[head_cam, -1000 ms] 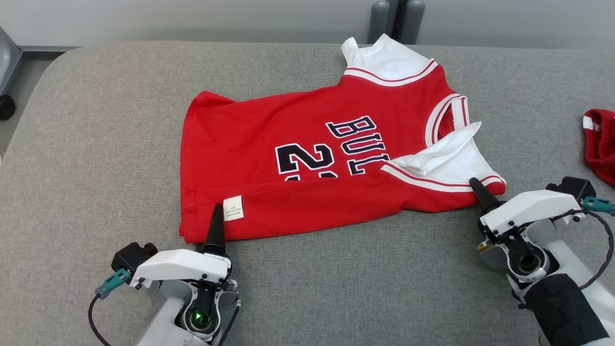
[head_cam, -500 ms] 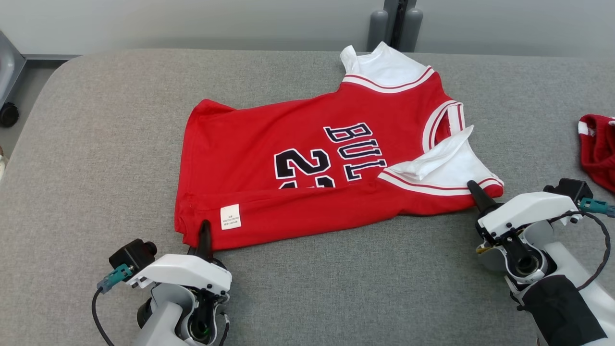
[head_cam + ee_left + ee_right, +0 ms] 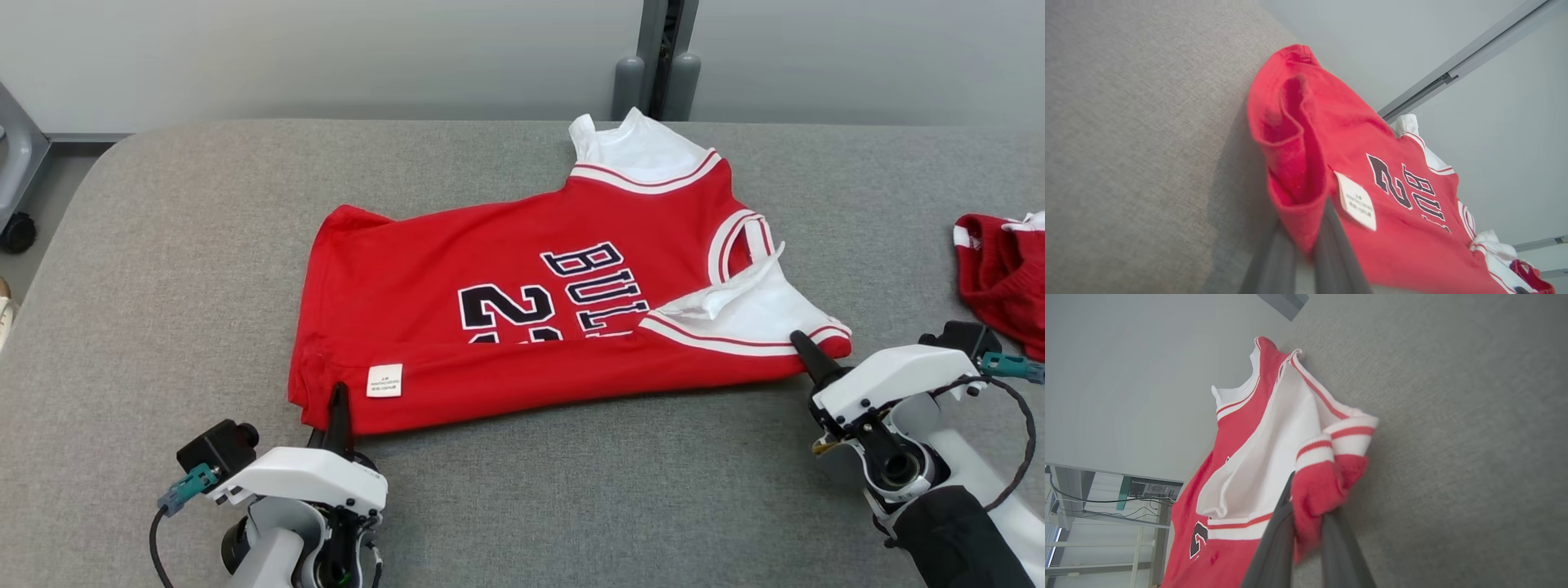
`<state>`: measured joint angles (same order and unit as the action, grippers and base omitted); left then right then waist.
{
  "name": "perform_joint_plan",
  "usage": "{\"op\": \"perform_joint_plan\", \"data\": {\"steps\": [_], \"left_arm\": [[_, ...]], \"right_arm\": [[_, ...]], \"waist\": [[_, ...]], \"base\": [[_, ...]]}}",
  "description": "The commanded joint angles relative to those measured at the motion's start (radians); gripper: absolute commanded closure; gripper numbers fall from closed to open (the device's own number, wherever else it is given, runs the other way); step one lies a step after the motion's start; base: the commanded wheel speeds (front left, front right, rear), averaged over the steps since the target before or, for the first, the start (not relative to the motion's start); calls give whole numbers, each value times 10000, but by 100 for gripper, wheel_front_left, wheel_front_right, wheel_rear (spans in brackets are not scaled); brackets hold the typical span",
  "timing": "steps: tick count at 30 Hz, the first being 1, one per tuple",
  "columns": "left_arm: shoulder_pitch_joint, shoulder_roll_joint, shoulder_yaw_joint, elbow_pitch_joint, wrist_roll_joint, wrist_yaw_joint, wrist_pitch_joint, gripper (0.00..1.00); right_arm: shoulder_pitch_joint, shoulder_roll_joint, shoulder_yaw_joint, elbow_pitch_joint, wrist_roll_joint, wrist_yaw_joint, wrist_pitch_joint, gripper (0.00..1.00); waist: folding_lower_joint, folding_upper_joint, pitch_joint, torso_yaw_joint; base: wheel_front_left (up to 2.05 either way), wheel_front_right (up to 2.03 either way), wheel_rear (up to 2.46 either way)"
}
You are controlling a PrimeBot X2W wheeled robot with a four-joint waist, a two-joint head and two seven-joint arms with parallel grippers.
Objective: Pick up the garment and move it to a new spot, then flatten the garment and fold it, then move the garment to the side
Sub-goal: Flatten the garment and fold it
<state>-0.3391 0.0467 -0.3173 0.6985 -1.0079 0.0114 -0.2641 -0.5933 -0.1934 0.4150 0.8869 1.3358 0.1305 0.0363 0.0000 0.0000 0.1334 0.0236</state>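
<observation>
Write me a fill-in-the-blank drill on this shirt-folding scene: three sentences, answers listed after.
1. The left gripper and right gripper are each ____ on the near edge of the jersey.
2. The white care label sits closest to the ____ gripper.
3. The jersey lies on a ____ fabric-covered table.
Missing words: shut; left; grey.

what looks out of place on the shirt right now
The shirt isn't flat. Its white lining is flopped over the chest, and the near edge is folded up over the number, so the inside label faces up.
</observation>
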Motion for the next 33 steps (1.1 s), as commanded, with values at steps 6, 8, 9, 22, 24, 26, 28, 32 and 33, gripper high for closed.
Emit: {"op": "perform_joint_plan", "data": {"steps": [6, 8, 9, 22, 24, 26, 28, 32, 33], "left_arm": [[436, 85, 311, -226, 328, 14, 1, 100], [549, 87, 347, -251, 363, 18, 1, 100], [611, 87, 370, -287, 395, 17, -1, 100], [1475, 94, 440, -557, 343, -30, -7, 100], [1633, 89, 417, -615, 331, -39, -7, 100], [1815, 91, 433, -668, 278, -34, -7, 100], [1970, 91, 494, -759, 210, -16, -7, 100], [2340, 92, 562, -969, 110, 23, -7, 100], [2420, 92, 558, -1023, 92, 47, -9, 100]], "right_arm": [[459, -336, 220, -119, -62, 6, 491, 100], [598, -393, 290, -182, -61, 6, 626, 100], [673, -423, 306, -221, -61, 6, 688, 100], [1888, -500, 202, -397, -278, 3, 773, 100], [2161, -468, 133, -495, -317, 3, 716, 100], [2430, -427, 32, -594, -356, 3, 659, 100], [2653, -412, -72, -738, -407, 3, 635, 100], [3059, -390, -316, -1034, -536, 3, 629, 100], [3153, -393, -393, -1111, -565, 3, 640, 100]], "waist": [[0, 0, -408, -117], [0, 0, -535, -144], [0, 0, -589, -158], [0, 0, -1277, -125], [0, 0, -1374, -106], [0, 0, -1455, -109], [0, 0, -1497, -124], [0, 0, -1517, -157], [0, 0, -1514, -165]], "base": [[0, 0, 0], [0, 0, 0], [0, 0, 0], [0, 0, 0], [0, 0, 0], [0, 0, 0], [0, 0, 0], [0, 0, 0], [0, 0, 0]]}}
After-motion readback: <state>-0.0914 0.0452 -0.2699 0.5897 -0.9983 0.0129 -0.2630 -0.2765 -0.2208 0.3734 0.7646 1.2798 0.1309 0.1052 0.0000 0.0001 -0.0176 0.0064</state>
